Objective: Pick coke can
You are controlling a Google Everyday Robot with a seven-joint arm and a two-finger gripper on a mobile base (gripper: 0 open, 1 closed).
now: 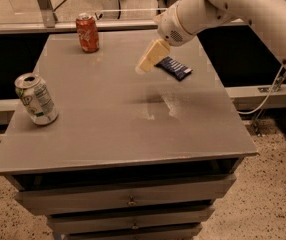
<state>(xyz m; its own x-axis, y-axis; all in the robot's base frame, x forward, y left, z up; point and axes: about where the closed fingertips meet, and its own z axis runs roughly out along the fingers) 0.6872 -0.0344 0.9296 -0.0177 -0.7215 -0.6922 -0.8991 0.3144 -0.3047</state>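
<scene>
Cream gripper (152, 58), upper centre, empty, aperture indiscernible, well right of red-orange coke can (87, 32), upper left; risk: sideways approach may topple it.

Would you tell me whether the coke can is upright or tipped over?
Upright: the coke can stands on its base, silver top up. The gripper hovers over the table, apart from it.
</scene>
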